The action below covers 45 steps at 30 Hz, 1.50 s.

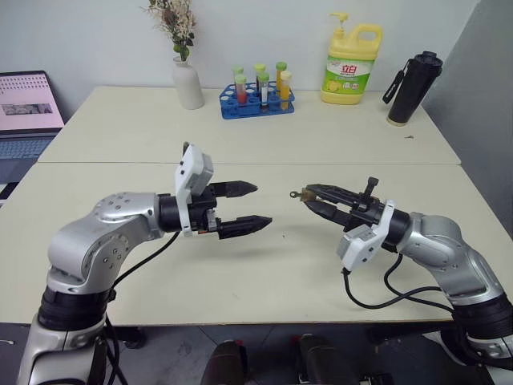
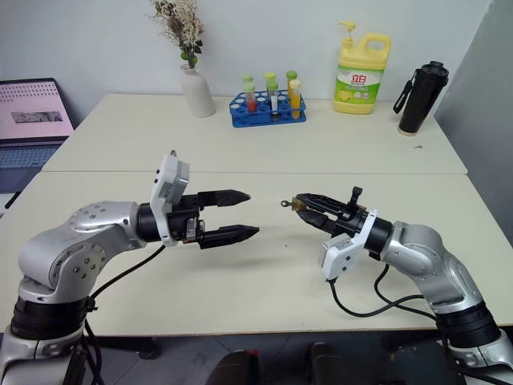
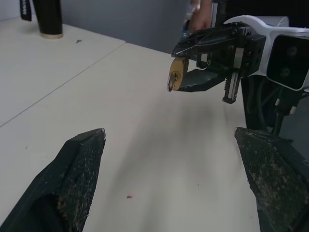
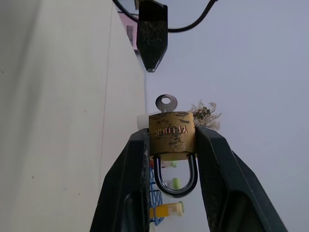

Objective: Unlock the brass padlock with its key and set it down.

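While right gripper [image 1: 314, 198] pinches brass padlock [image 4: 171, 135], key [image 4: 166, 103] inserted, left gripper [image 1: 249, 206] gapes wide opposite.

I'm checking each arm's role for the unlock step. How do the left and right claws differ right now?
The left claw is open and holds nothing; the right claw is shut on the brass padlock, gripping its body with the key sticking out of it. The left claw points toward the right one, and the right claw points back at it. Both hang above the table, tips apart.
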Each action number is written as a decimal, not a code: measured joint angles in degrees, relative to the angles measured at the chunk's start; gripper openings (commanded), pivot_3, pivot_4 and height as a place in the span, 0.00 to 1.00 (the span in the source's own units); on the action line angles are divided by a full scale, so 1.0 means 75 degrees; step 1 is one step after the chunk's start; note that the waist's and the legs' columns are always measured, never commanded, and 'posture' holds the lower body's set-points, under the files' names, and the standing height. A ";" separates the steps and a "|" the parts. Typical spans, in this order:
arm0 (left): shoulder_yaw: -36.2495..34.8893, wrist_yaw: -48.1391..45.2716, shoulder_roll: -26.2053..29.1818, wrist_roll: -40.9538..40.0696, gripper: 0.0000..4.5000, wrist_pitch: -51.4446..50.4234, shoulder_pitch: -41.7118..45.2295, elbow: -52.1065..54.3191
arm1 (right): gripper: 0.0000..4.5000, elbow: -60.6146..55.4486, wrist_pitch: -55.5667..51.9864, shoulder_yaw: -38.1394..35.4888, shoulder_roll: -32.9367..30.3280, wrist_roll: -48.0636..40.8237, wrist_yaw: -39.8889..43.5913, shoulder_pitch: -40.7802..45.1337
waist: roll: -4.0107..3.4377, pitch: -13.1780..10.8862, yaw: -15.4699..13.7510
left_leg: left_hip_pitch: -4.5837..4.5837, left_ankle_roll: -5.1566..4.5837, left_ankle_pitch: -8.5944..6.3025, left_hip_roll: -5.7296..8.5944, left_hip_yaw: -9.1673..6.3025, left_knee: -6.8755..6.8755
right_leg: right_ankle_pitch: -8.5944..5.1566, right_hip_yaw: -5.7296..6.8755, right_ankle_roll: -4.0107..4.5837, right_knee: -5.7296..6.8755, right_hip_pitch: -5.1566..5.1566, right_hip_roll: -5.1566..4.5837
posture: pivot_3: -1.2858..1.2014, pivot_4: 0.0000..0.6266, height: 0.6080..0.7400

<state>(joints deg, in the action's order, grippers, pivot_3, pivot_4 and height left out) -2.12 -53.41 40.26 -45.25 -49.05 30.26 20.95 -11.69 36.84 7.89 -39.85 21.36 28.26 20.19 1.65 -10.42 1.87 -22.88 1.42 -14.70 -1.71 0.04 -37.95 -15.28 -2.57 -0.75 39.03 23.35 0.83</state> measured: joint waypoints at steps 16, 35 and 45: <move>0.0789 -0.0677 -0.0326 -0.0014 1.00 -0.0381 0.1394 -0.1119 | 0.21 0.0215 0.0527 0.0017 0.0077 -0.0103 -0.0076 0.0234 | 0.0000 0.0000 -0.0018 | -0.0001 0.0000 0.0001 0.0003 -0.0003 -0.0004 | 0.0004 -0.0003 0.0008 0.0001 -0.0005 0.0008 | 0.52 0.24 1.00; 0.1156 -0.1253 -0.0720 0.0490 0.02 -0.0016 0.1718 -0.1653 | 0.21 0.0226 0.0429 0.0028 0.0158 -0.0309 0.0022 0.0233 | 0.0000 0.0000 -0.0020 | -0.0001 -0.0001 0.0001 0.0004 -0.0002 -0.0006 | 0.0006 -0.0003 0.0011 0.0002 -0.0005 0.0009 | 0.52 0.24 1.00; 0.1188 -0.1385 -0.0899 0.0750 0.00 0.0265 0.1861 -0.1838 | 0.21 0.0216 0.0327 0.0032 0.0233 -0.0389 0.0072 0.0228 | 0.0000 0.0000 -0.0023 | -0.0001 -0.0001 0.0001 0.0004 -0.0003 -0.0007 | 0.0007 -0.0003 0.0014 0.0004 -0.0005 0.0008 | 0.52 0.24 1.00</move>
<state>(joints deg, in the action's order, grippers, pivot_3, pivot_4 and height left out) 6.80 -63.79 33.52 -39.62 -47.06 44.22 7.16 -10.07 39.30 8.12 -38.11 18.44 28.80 21.90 1.65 -10.42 1.70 -22.89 1.41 -14.69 -1.68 0.02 -38.00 -15.23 -2.59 -0.64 39.06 23.31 0.89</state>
